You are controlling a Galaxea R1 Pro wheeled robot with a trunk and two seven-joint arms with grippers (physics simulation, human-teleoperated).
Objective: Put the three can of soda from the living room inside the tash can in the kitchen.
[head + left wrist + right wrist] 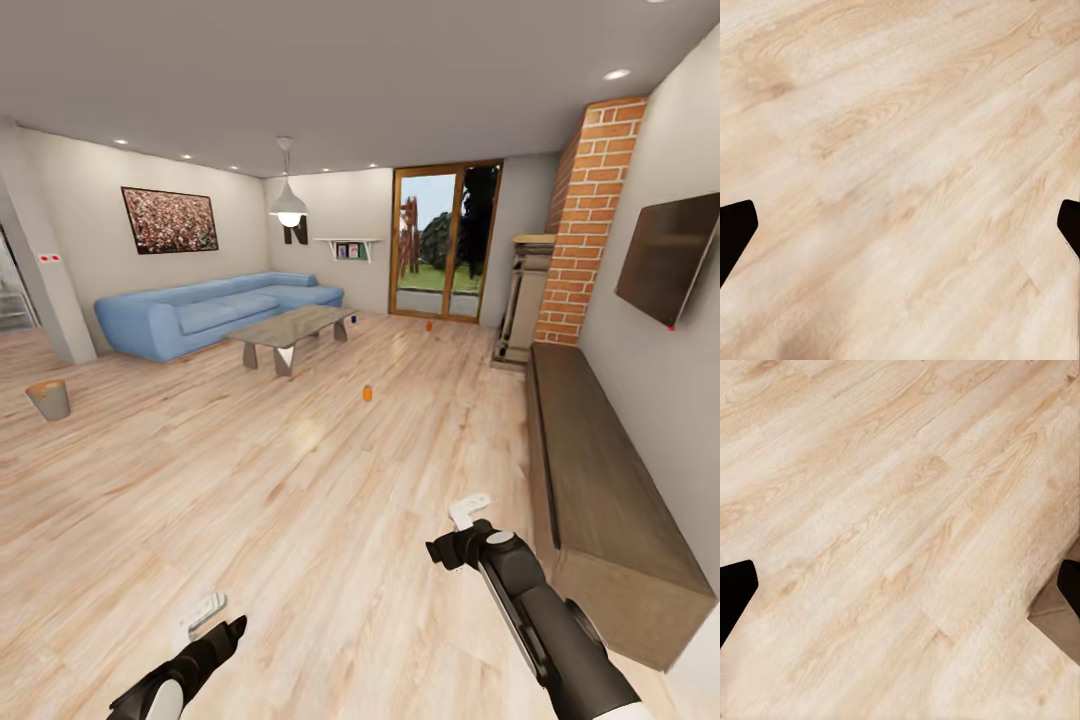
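Two orange soda cans stand on the light wood floor of the living room: one [367, 393] mid-floor ahead, the other [428, 325] farther off, near the wood-framed glass doors [440, 243]. A tiny dark speck [352, 318] by the coffee table's far end is too small to identify as the blue can. The grey trash can [49, 399] with a copper rim stands on the floor at far left. My left gripper [205, 614] [900, 225] and right gripper [468, 511] [900, 585] hang low over bare floor, both open and empty, far from the cans.
A blue sectional sofa [210, 310] and a glass coffee table [292, 328] stand ahead to the left. A long wooden bench [600, 480] runs along the right wall below a TV [668, 258], with a brick fireplace column [585, 225] behind. A pillar [45, 290] stands at left.
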